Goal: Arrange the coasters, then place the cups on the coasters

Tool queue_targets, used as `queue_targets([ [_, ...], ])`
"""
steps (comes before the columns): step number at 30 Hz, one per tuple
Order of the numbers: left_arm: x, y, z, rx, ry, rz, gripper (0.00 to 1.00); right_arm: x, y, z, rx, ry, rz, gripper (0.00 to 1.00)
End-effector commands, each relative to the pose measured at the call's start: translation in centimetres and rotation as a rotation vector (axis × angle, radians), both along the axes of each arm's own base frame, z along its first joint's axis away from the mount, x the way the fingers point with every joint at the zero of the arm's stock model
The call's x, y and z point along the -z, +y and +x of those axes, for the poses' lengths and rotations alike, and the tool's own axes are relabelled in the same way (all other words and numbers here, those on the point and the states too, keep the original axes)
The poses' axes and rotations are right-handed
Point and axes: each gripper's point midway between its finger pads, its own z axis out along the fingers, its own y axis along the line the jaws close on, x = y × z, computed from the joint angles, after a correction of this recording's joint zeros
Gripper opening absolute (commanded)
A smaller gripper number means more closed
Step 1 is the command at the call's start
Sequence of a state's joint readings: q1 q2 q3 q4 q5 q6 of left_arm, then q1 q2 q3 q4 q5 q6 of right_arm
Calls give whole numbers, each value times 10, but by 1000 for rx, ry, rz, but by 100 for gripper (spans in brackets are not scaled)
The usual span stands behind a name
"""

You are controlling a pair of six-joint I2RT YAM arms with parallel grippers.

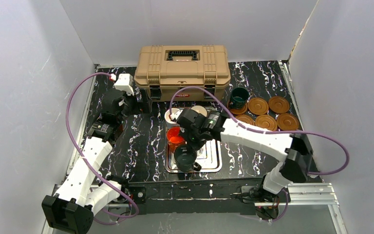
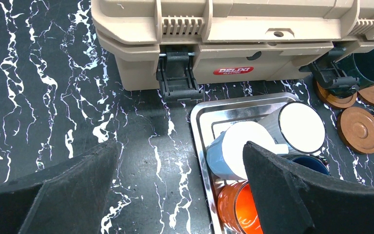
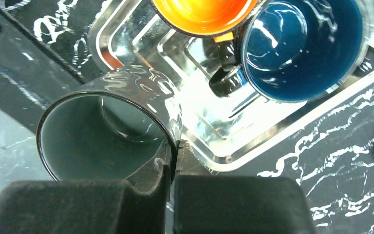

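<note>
Grey-green and dark, the dark grey-green cup (image 1: 185,158) (image 3: 102,131) sits at the 7 o'clock corner of the steel tray (image 1: 216,165) (image 3: 233,141). Its mouth faces the right wrist camera. The right gripper (image 1: 193,146) (image 3: 173,156) is clamped on its wall at the rim, one finger inside the cup and one outside, at the cup's 5 o'clock in the wrist view. Whether the cup's base is touching the tray I cannot tell.

At 12 o'clock of this cup in the top view stands the orange cup (image 1: 175,136) (image 3: 199,12), with the navy cup (image 3: 302,48) just beside it. Two cream cups (image 2: 243,151) lie at the tray's far end.

At 2 o'clock of the tray, the brown coasters (image 1: 266,122) lie clustered on the marbled black table (image 1: 141,141). The dark teal cup (image 1: 239,96) rests on the one nearest the tan toolbox (image 1: 182,66).

The left gripper (image 2: 180,146) hangs at 10 o'clock of the tray, jaws spread wide and holding nothing.
</note>
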State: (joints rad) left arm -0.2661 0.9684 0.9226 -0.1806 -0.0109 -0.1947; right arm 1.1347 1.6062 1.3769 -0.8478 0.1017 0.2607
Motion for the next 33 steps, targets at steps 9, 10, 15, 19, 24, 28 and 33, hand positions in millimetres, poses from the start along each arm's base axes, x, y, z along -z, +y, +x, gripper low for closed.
queue_targets([
  [9, -8, 4, -5, -18, -29, 2, 98, -145, -72, 50, 525, -178, 170, 1],
  [10, -9, 5, -5, -19, -31, 0, 98, -140, -86, 58, 579, -177, 150, 1],
  [15, -10, 6, -6, -24, -36, 5, 98, -124, -144, 84, 824, -211, 107, 1],
  [19, -11, 5, -6, -18, -38, 2, 98, -117, -175, 98, 993, -253, 116, 1],
  [24, -13, 3, -6, -10, -42, -4, 98, -97, -211, 105, 1192, -273, 77, 1],
  [28, -13, 4, -7, -11, -44, -3, 98, -84, -235, 113, 1349, -289, 76, 1],
  [33, -14, 4, -7, -12, -47, -3, 98, -70, -253, 127, 1483, -293, 110, 1],
])
